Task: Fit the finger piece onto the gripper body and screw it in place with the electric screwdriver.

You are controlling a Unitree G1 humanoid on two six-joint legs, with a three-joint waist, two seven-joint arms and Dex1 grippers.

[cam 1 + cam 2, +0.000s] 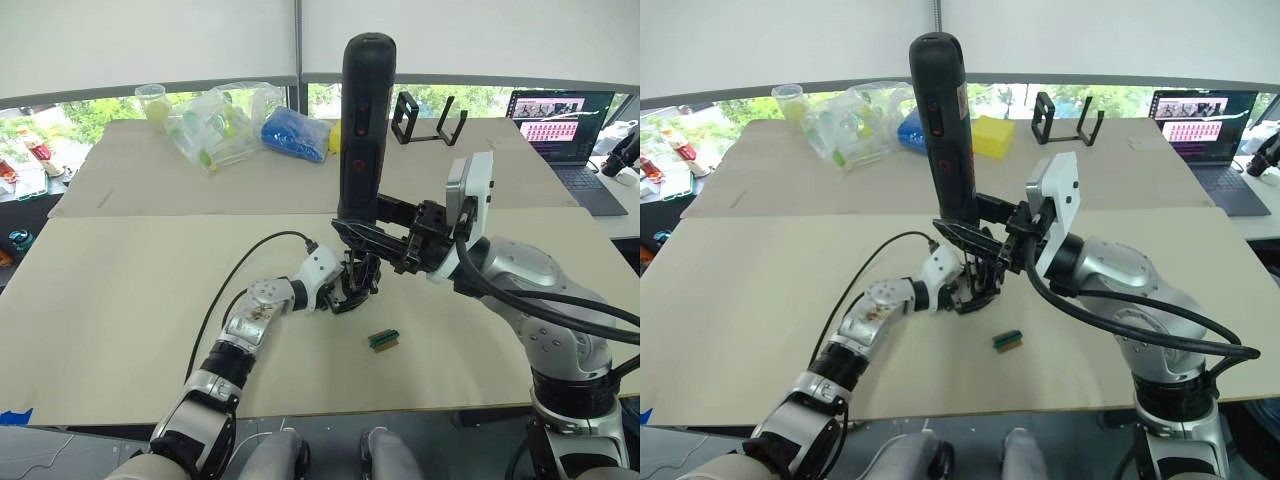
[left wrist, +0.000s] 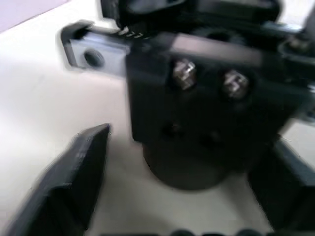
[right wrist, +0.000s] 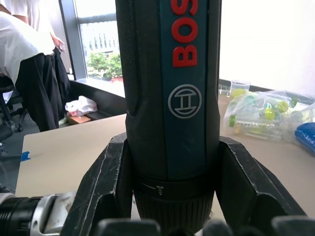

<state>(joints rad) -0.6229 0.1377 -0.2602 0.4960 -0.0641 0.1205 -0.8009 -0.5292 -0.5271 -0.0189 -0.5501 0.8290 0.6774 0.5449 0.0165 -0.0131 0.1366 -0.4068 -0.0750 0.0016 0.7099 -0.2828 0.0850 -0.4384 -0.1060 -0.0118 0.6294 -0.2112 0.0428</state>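
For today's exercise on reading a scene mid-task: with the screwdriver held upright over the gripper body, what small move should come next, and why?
Probably lower the electric screwdriver straight down a little. The right gripper, jaws clamped on it, holds it upright above the gripper body, which the left gripper brackets on the table. Two screw heads show on the body; whether the bit touches one cannot be told.

Tall black cylindrical electric screwdriver point(image 1: 365, 120): red markings on side, blue panel with red lettering and white ring logo in right wrist view. Chunky black plastic gripper body point(image 2: 206, 128): two silver screws. Tiny green-and-tan block point(image 1: 383, 340) on beige tabletop point(image 1: 120, 300).
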